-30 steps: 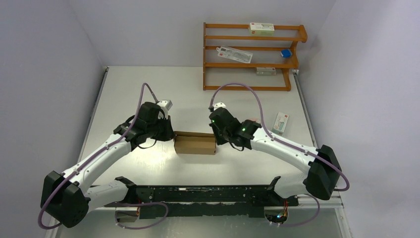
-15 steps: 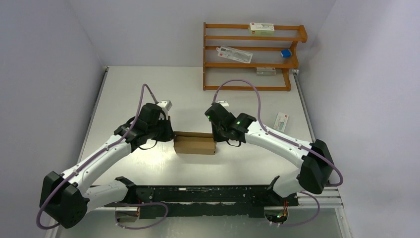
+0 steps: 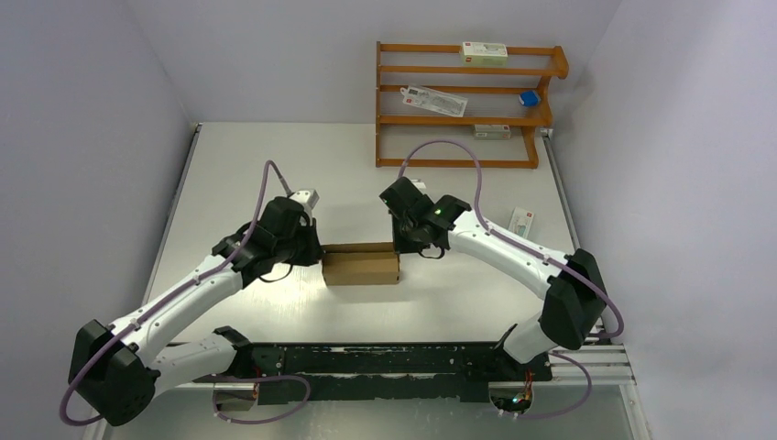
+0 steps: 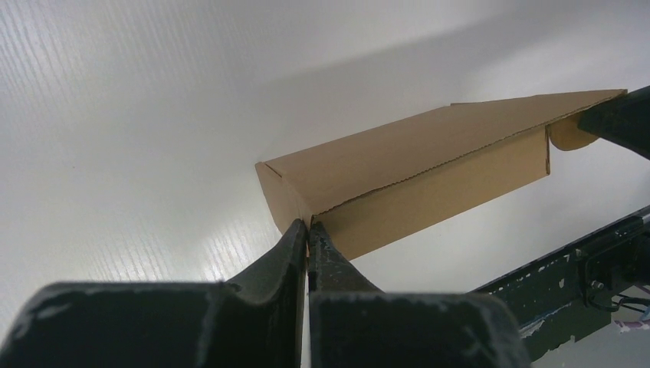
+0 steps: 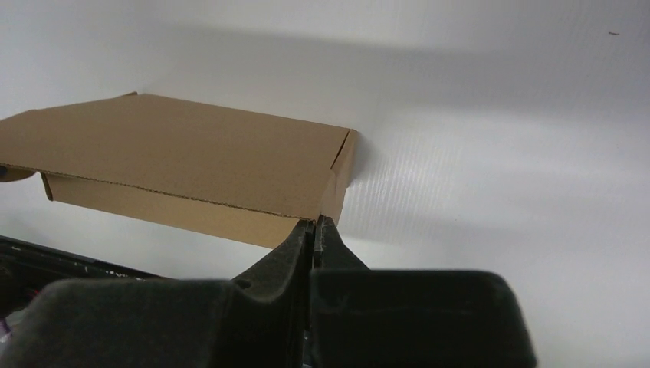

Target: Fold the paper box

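Note:
The paper box (image 3: 360,266) is a slim brown cardboard carton lying flat mid-table between both arms. In the left wrist view the box (image 4: 429,165) shows its partly raised lid and front wall, with a rounded tab sticking out at its far end. My left gripper (image 3: 318,253) is shut, its tips (image 4: 308,227) touching the box's near left corner. I cannot tell whether a sliver of cardboard is pinched there. My right gripper (image 3: 400,246) is shut too, with its tips (image 5: 315,222) against the right end corner of the box (image 5: 192,146).
A wooden shelf rack (image 3: 467,105) stands at the back right and carries small white cartons and a blue item. Another white carton (image 3: 521,221) lies on the table right of the right arm. A black rail (image 3: 385,359) runs along the near edge.
The left jaws closed the last bit at the box's left corner. The right gripper turned, keeping its shut tips at the box's right end. The box hardly moved.

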Motion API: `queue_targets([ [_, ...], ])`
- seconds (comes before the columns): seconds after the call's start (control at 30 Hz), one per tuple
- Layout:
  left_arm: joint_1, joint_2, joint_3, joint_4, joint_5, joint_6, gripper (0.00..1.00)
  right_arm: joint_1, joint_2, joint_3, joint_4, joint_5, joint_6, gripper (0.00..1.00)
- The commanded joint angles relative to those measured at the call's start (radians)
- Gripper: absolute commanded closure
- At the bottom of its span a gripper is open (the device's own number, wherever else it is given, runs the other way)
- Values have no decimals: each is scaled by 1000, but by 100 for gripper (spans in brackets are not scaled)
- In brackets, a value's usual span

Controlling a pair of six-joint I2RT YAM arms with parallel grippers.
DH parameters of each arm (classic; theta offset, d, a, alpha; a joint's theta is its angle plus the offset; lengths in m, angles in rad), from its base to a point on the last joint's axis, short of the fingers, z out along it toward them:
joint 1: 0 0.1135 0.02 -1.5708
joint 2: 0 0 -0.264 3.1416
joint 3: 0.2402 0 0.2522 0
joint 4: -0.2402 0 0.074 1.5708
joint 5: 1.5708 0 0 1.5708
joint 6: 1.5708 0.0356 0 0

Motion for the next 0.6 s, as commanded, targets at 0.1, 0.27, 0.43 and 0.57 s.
queue_targets([
  [0.1, -57, 12, -10, 12, -15, -37, 95, -22, 35, 32, -9, -101, 39, 100],
  [0.27, -76, 8, -14, 13, -51, -48, 95, -47, 37, 22, 1, -154, 51, 100],
  [0.43, -110, 1, -37, 30, -74, -71, 95, -75, 25, -2, 29, -205, 78, 100],
  [0.57, -125, 3, -39, 27, -97, -73, 95, -86, 13, 0, 27, -189, 84, 100],
])
